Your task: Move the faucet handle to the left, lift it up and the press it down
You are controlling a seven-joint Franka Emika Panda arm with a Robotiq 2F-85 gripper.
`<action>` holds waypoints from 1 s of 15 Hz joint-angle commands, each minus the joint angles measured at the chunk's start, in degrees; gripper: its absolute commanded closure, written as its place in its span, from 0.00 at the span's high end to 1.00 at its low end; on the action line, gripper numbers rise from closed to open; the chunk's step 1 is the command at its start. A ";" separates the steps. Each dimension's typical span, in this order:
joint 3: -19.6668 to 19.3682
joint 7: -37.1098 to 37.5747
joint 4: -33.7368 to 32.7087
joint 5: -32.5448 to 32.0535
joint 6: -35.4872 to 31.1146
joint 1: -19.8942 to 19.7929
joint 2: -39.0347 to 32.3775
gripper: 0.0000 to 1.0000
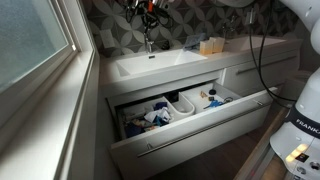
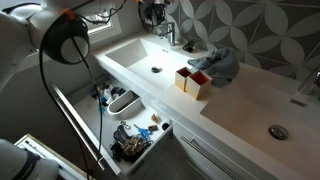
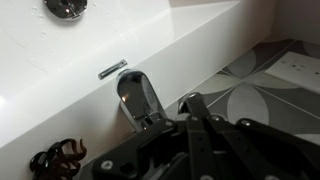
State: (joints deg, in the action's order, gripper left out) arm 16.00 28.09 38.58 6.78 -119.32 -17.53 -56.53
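The faucet handle (image 3: 139, 98) is a short shiny chrome lever on top of a small silver faucet (image 1: 148, 42) at the back rim of the white basin (image 1: 165, 68). The faucet also shows in an exterior view (image 2: 166, 36). My gripper (image 3: 190, 102) is right over the faucet in both exterior views (image 1: 150, 14) (image 2: 155, 16). In the wrist view its two dark fingers lie together, shut. Their tips sit at the rear end of the handle, seemingly touching it, with nothing held between them.
A white drawer (image 1: 190, 128) below the basin stands pulled out, full of small items, also seen in an exterior view (image 2: 130, 125). Two small boxes (image 2: 195, 80) and a grey cloth (image 2: 218, 64) lie on the counter beside the basin. A window (image 1: 35, 40) and tiled wall (image 2: 260, 30) close in the space.
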 commanded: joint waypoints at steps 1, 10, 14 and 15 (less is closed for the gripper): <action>0.78 -1.02 -1.78 0.74 -0.98 -0.41 -0.21 0.00; -1.36 -12.70 1.93 -3.28 30.03 -4.78 14.31 0.60; -4.10 -14.76 2.35 -10.01 41.73 -3.31 19.47 0.87; -4.84 -14.64 2.49 -12.51 43.09 -2.51 20.43 0.95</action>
State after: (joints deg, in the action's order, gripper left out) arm 13.51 14.70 38.13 -0.23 -80.45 -22.01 -40.19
